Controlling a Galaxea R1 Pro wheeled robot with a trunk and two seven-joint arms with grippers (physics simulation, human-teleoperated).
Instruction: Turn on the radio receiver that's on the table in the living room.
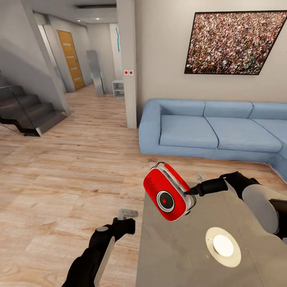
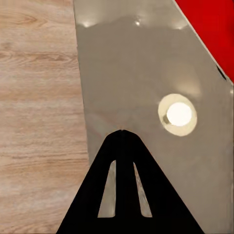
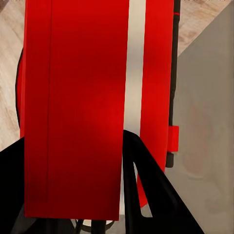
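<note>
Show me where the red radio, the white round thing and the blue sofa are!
radio receiver [image 1: 166, 194]: head view, on its red face above the black dial.
white disc [image 1: 223, 245]: head view, on its bright centre.
blue sofa [image 1: 187, 131]: head view, on the left seat cushion.

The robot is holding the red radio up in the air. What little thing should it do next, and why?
Probably bring the left tool up to press the round black dial on the radio receiver. The right tool grips the radio's side and holds it tilted above the table, with the dial facing out, while the left tool hangs free by the table's edge.
</note>
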